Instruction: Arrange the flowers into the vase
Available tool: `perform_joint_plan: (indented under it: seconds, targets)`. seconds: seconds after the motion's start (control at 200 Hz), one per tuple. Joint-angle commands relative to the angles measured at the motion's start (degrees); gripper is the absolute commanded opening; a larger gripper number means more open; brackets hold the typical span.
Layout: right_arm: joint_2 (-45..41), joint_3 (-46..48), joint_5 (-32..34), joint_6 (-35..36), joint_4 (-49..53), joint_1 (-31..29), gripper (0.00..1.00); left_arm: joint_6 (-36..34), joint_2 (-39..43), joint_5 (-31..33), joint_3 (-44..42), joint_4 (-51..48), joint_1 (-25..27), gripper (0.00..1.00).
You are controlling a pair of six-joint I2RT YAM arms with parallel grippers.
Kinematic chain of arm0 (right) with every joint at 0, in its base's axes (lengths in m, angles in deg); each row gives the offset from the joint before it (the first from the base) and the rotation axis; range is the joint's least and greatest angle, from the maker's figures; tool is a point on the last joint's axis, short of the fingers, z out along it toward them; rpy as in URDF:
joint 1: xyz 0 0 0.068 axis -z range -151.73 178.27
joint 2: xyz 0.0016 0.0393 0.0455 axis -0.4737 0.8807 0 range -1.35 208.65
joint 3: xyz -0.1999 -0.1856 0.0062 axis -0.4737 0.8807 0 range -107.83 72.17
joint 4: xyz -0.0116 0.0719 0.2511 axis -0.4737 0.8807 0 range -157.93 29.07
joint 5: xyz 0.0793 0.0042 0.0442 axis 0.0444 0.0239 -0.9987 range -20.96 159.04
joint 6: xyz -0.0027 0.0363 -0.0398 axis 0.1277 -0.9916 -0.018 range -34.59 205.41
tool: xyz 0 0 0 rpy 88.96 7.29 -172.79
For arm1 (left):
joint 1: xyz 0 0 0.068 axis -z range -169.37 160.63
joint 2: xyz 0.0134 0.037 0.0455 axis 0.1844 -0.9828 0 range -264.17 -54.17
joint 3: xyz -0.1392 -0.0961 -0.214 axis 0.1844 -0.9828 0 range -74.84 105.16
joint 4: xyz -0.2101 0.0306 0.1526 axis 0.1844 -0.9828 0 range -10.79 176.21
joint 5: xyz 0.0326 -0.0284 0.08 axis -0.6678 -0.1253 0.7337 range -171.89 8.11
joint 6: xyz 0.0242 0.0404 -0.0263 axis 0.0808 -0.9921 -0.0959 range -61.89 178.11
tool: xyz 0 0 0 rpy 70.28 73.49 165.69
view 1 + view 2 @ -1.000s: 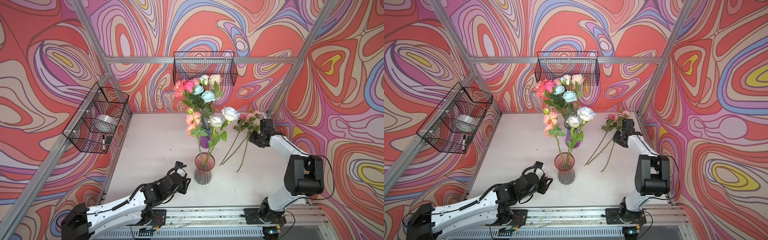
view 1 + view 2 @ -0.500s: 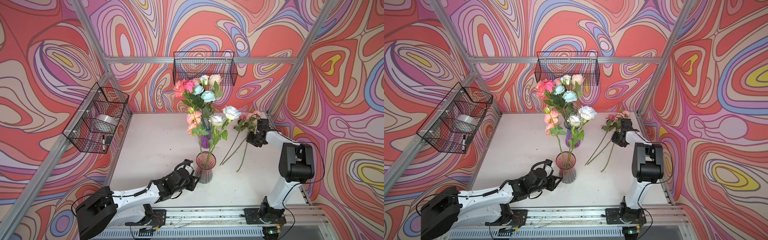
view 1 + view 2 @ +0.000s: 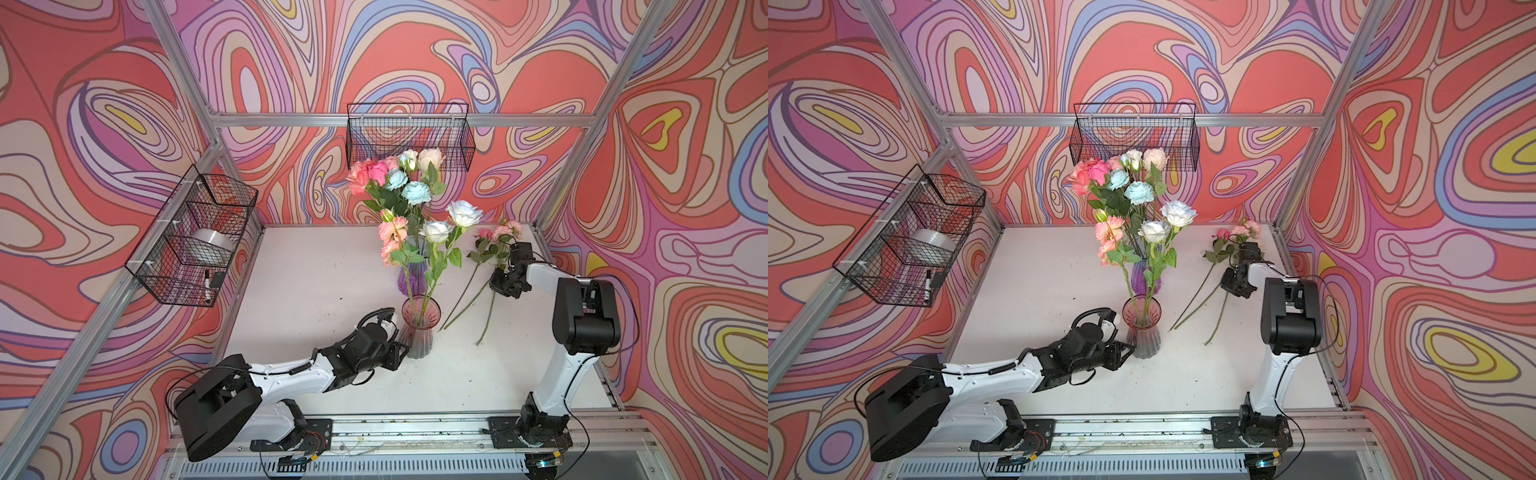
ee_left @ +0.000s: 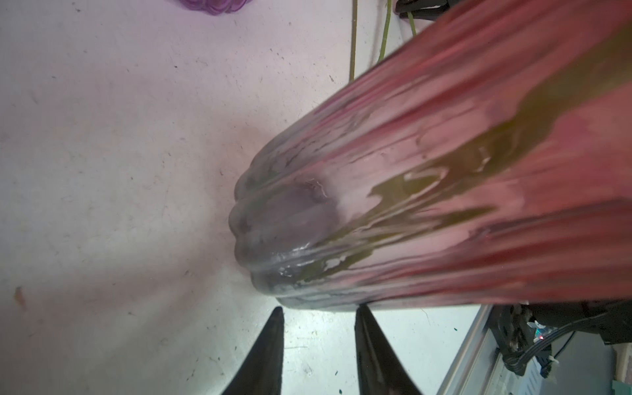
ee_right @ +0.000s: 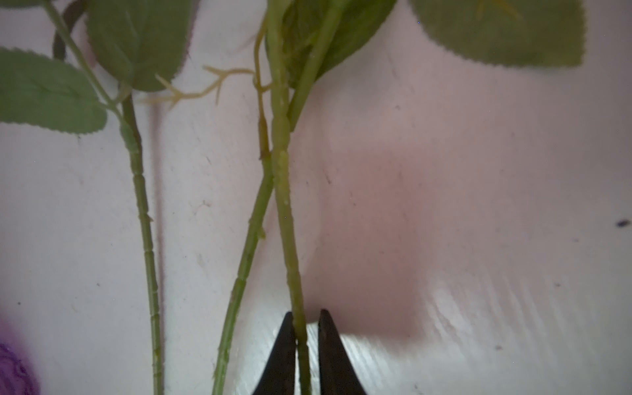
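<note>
Right gripper [image 5: 306, 312]: clamped on rose stem [image 5: 286, 212], long axis running straight ahead of fingertips, on table [image 5: 461, 205]
Left gripper [image 4: 319, 309]: jaws apart, empty; pink vase [image 4: 427, 178] just beyond fingertips
Nearer stem: right arm

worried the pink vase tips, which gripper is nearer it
Left. The left gripper is right at the pink vase base; the right gripper is off to the side, shut on a loose stem.

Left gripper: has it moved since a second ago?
Yes. The left gripper has advanced rightward in both top views, closing the gap to the pink vase; its fingers now sit at the vase's base.
</note>
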Motion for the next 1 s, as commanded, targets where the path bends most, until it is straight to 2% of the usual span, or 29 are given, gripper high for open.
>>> perform_joint_plan:
  seconds: [0.0,0.175,0.461,0.601,0.761,0.996]
  targets:
    - [-0.1,0.8,0.0,0.2,-0.8,0.1,0.04,-0.6,0.6,-0.6,1.4,0.4,-0.5,0.35]
    - [-5.5,2.6,0.5,-0.2,-1.9,0.1,0.00,-1.0,7.5,0.7,0.2,-6.3,-0.5,0.38]
    - [-17.3,3.3,0.0,-0.7,-1.3,0.1,0.00,-3.5,28.3,6.7,0.0,-25.2,-0.5,0.45]
    - [-21.6,3.2,-1.6,-0.7,-1.3,0.0,0.00,-5.2,35.8,9.4,2.3,-34.2,-0.5,0.47]
    - [-29.8,5.8,-4.4,-3.0,-4.7,-0.2,0.00,-8.7,39.5,11.1,9.3,-40.7,-0.5,0.49]
    - [-45.5,11.1,-6.0,-7.2,-10.9,-1.1,0.00,-15.7,37.9,9.9,21.9,-43.9,-0.5,0.59]
